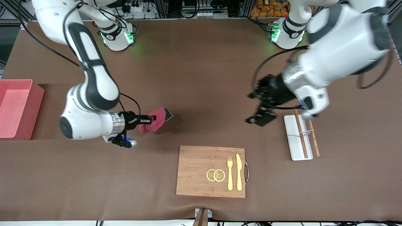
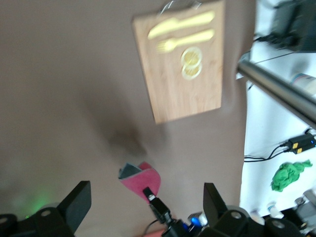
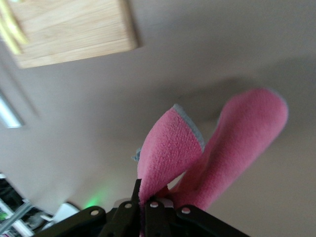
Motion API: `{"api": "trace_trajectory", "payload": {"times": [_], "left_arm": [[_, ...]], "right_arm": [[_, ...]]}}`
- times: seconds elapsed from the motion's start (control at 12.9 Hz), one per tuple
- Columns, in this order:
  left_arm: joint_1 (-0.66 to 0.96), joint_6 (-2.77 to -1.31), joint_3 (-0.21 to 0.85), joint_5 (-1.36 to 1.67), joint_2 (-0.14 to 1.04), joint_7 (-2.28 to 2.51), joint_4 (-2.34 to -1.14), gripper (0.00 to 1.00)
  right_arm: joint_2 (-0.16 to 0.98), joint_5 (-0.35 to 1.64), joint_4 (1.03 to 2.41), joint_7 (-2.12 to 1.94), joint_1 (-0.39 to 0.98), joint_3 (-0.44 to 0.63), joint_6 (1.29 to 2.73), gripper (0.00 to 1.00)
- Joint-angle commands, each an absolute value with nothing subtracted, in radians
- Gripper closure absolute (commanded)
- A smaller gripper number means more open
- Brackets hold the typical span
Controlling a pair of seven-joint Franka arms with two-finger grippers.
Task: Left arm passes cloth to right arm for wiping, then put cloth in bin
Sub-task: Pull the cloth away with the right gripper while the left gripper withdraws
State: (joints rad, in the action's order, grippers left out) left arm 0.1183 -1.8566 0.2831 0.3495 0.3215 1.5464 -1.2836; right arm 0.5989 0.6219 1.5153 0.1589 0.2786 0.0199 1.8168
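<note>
— Front view: right gripper clamped on crimson cloth, over bare table at 11 o'clock from cutting board.

— Left gripper spread, empty, beside chopstick tray. Thin pinch — could slip mid-wipe, missing pink bin.

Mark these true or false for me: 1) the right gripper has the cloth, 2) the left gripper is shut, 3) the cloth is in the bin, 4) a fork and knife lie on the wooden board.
1. True: the right gripper is shut on the cloth, above the table.
2. False: the left gripper is open and empty, beside the white tray.
3. False: the bin at the right arm's end holds no cloth.
4. True: fork and knife lie on the wooden board.
</note>
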Motion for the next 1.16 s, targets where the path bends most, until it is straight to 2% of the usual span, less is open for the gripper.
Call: {"api": "trace_trajectory", "payload": {"times": [0.0,0.16,0.39,0.85,1.09], "left_arm": [[0.007,-1.734,0.284,0.335,0.269,1.221,-1.316,0.0],[-0.063,-1.637,0.287,0.218,0.264,1.021,-1.316,0.0],[-0.077,-1.54,0.285,-0.045,0.242,0.693,-1.33,0.0],[-0.244,-1.522,0.285,-0.061,0.215,0.312,-1.325,0.0],[-0.276,-1.488,0.285,-0.061,0.206,0.21,-1.327,0.0]], "right_arm": [[0.676,0.531,1.508,0.036,0.244,0.026,1.911,1.0],[0.678,0.508,1.54,-0.087,0.165,0.028,1.914,1.0],[0.677,0.398,1.565,-0.286,0.014,0.028,1.911,1.0],[0.641,0.189,1.551,-0.638,-0.242,0.026,1.81,1.0],[0.615,0.065,1.543,-0.732,-0.348,0.026,1.802,1.0]]}}
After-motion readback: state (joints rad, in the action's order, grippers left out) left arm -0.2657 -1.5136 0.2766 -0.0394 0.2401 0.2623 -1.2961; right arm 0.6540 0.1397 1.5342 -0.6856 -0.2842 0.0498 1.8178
